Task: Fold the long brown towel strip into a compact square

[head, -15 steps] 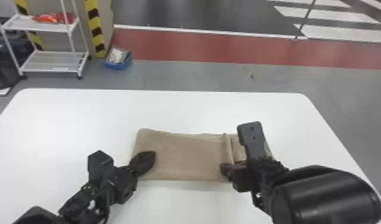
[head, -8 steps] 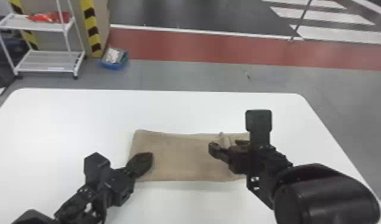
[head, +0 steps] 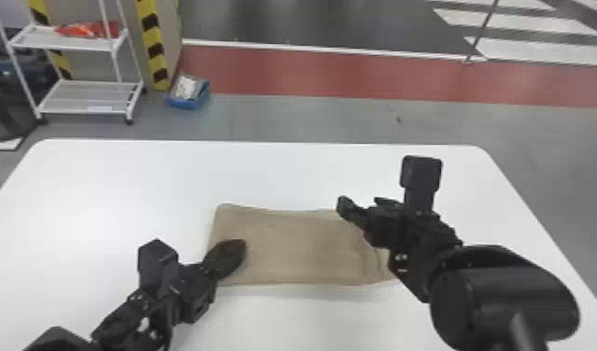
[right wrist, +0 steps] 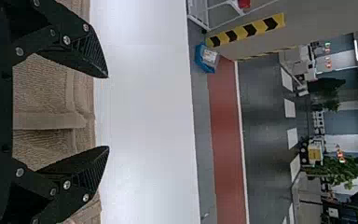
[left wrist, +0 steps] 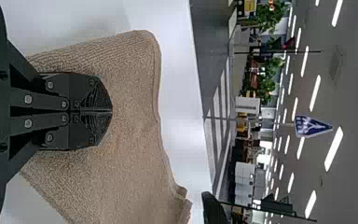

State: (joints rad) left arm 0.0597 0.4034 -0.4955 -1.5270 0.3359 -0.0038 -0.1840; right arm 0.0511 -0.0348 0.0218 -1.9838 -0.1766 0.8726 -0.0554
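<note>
The white table (head: pixel 101 186) spreads widest, its near edge cut off by the head view's bottom border. Past its far left corner stands a wire rack (head: pixel 87 96), its top cut off. The brown towel (head: pixel 292 247) lies as a flat band between the table's left and right edges, well apart from the far edge; the right gripper (head: pixel 360 204) and its arm block sight of its right end. That gripper's fingers are spread, with nothing gripped, and the right wrist view shows raised folds in the cloth behind them. The left gripper (head: pixel 241 245) is clenched, its fingertips together over the towel's left end. Beyond the table, a blue bin (head: pixel 188 101) sits on the floor. A blue sign (left wrist: pixel 311 126) hangs overhead, its markings unclear.
</note>
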